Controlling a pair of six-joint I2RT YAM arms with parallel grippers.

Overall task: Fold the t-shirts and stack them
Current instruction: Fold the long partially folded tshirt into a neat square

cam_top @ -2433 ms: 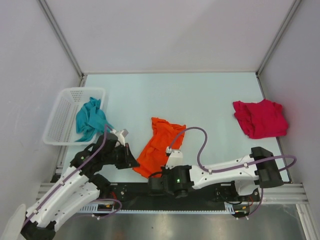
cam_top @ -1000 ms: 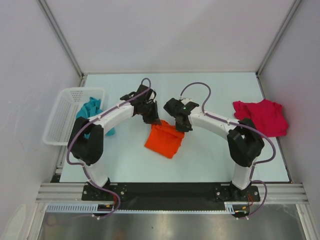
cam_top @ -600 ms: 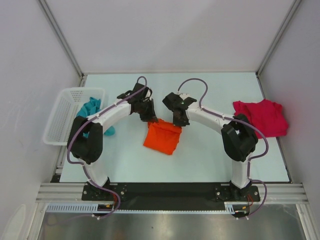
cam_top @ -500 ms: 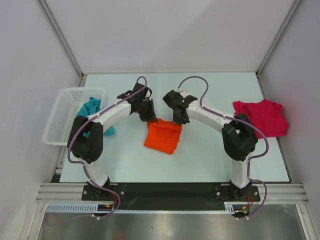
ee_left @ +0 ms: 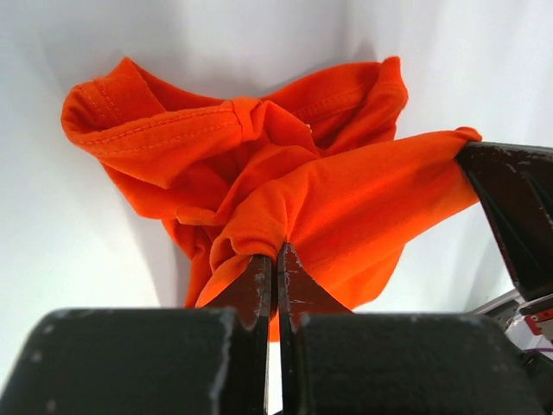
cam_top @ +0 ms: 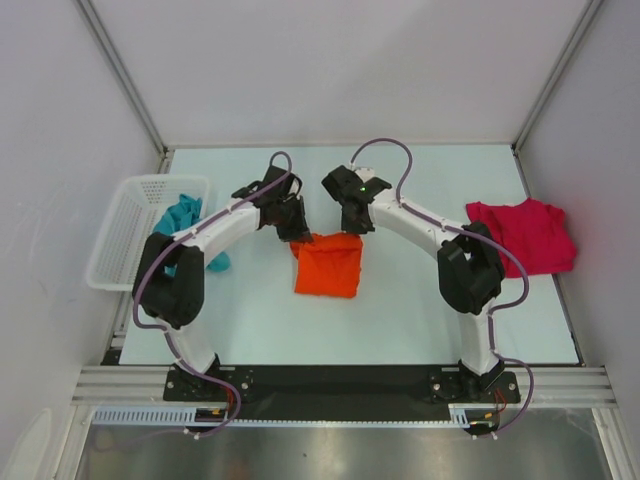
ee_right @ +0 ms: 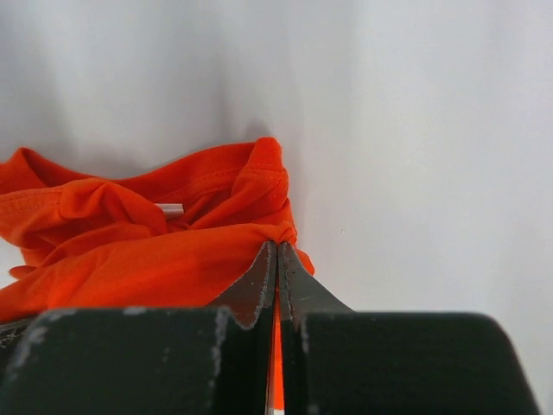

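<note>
Moved since the earlier view: you are drawing the orange t-shirt toward the far edge of the table. Your left gripper and right gripper are each pinching a far corner, fingers pressed together on the cloth, mid-table.

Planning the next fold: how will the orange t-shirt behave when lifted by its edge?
Probably floppy: the orange t-shirt bunches in folds between the left gripper and right gripper. Likely light, since two thin fingertip pinches hold its edge. Not apt to roll.
</note>
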